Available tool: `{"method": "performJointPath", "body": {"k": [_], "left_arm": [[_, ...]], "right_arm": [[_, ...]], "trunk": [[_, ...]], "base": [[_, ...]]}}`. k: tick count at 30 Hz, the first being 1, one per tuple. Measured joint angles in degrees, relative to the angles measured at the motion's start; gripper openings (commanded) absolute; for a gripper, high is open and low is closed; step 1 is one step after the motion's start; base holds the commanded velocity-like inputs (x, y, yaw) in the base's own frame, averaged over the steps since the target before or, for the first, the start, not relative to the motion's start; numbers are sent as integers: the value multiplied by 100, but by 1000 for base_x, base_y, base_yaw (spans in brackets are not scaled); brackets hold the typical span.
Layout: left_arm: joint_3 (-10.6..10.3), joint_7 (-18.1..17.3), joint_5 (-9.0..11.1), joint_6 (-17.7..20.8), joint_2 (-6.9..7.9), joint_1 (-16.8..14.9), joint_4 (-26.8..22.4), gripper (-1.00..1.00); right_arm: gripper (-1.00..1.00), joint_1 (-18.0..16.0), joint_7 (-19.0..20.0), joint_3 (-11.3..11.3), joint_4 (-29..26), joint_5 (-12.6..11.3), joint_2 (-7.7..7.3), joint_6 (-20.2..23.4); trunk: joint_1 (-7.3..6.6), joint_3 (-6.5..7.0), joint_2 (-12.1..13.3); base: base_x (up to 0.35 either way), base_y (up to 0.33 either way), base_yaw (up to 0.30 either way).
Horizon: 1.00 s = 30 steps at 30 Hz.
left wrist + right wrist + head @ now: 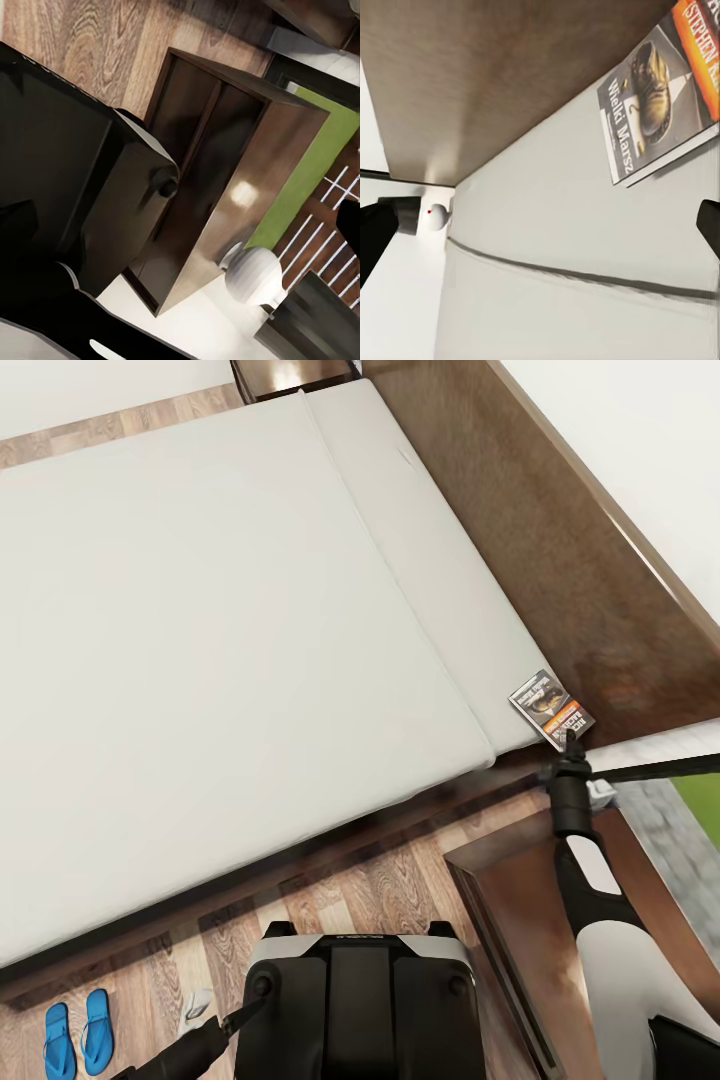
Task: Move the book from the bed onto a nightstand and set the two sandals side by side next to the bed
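book (551, 709) on off-white bed (220, 620), wood-plank floor (390, 890).

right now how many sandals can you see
2. Both blue sandals lie side by side on the wood floor near the foot end of the bed, at the head view's lower left corner. None looks hidden.

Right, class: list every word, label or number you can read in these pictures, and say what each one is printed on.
"Wielki Marsz": on the book's cover, white letters along its edge.
"STEPHEN": on the book's orange band; the letters after it are cut off by the picture's edge.
In the head view the book's lettering is too small to read.
A mark on the robot's base is too blurred to read.
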Motion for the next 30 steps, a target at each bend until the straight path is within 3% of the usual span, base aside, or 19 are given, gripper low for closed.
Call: {"method": "performJointPath", "body": {"k": [19, 30], "left_arm": [[-2, -5, -1, 2, 0, -1, -8, 100], [-7, -9, -9, 9, -8, -2, -9, 100]], "right_arm": [[100, 3, -2, 21, -4, -8, 0, -126], [100, 1, -2, 22, -8, -5, 1, -126]], "trunk": [[0, 0, 0], [242, -198, -441]], "base": [[0, 0, 0], [0, 0, 0]]}}
